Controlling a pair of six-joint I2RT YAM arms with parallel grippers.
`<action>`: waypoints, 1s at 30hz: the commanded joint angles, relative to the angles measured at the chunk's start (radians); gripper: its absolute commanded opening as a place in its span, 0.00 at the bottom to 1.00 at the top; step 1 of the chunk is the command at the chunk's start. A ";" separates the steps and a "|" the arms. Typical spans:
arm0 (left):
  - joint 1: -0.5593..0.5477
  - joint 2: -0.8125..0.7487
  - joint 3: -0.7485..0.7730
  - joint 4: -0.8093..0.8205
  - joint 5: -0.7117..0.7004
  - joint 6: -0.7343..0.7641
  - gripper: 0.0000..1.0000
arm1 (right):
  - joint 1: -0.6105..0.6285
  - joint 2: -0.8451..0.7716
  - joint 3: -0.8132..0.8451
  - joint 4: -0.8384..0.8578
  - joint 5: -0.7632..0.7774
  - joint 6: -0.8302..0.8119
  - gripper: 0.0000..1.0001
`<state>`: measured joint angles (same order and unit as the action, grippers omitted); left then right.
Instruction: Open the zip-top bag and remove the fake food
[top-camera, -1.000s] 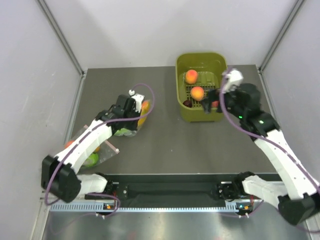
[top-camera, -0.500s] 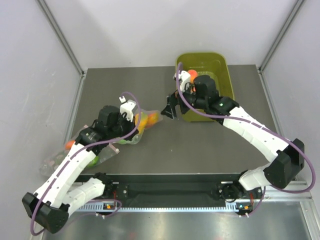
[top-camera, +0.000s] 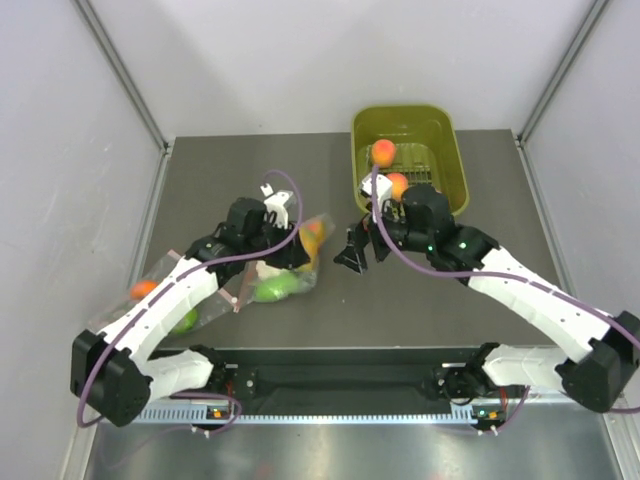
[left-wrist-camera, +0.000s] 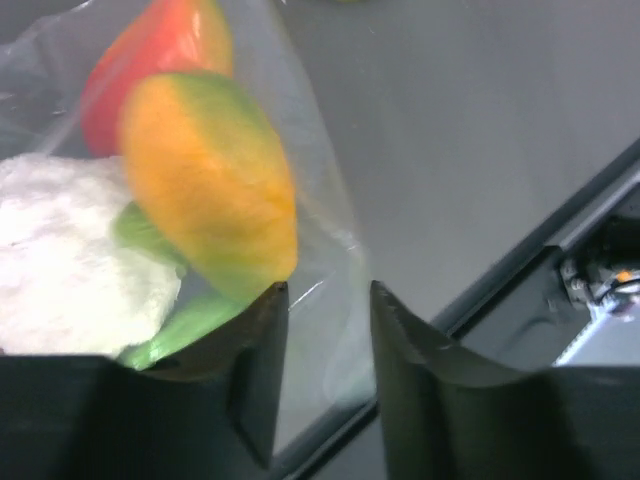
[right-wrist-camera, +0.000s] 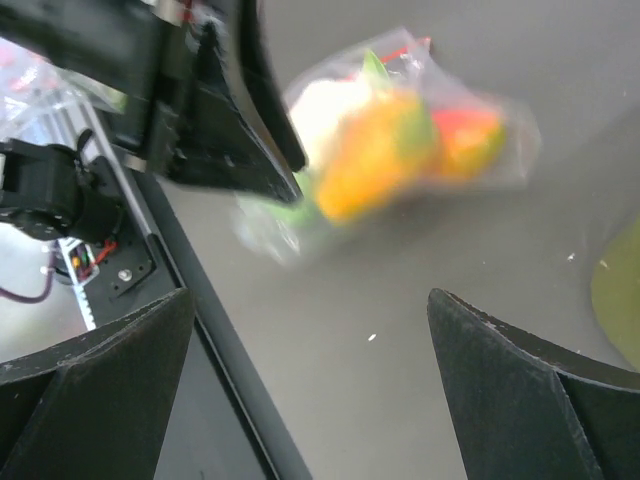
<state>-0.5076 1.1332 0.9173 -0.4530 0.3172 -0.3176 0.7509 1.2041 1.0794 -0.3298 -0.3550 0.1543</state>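
The left gripper (left-wrist-camera: 325, 330) has its jaws a narrow gap apart, and a fold of clear film from the zip-top bag (left-wrist-camera: 315, 215) shows in that gap with neither finger pressed onto it. Just beyond the fingertips the fake food sits packed inside the bag: a yellow-orange piece (left-wrist-camera: 210, 180) nearest, a glossy red piece (left-wrist-camera: 160, 50) behind it, white cauliflower (left-wrist-camera: 70, 260) to the left and a green piece (left-wrist-camera: 175, 335) underneath. The right gripper (right-wrist-camera: 310, 320) has its jaws spread wide with nothing between them, only bare table; the bag lies a little way ahead of it, with the left gripper's dark fingers (right-wrist-camera: 235, 135) at its near end. From above, the bag sits on the dark grey table (top-camera: 420, 290) left of centre, the left gripper at its left side and the right gripper just to its right, apart from it. A second clear bag (top-camera: 150, 300) lies under the left arm. An olive-green bin (top-camera: 455, 170) at the back right has two peaches (top-camera: 383, 152) in view.
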 joint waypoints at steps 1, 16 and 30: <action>-0.023 -0.009 0.002 0.074 0.048 -0.034 0.46 | 0.030 -0.081 -0.028 0.017 0.024 0.016 1.00; -0.023 -0.125 -0.054 -0.148 -0.616 -0.188 0.89 | 0.412 0.104 -0.156 0.137 0.625 0.290 0.98; -0.023 -0.043 -0.261 0.030 -0.612 -0.333 0.87 | 0.421 0.253 -0.296 0.264 0.651 0.429 0.66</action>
<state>-0.5293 1.0752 0.6876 -0.5041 -0.2859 -0.6060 1.1694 1.4277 0.7807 -0.1841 0.2932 0.5724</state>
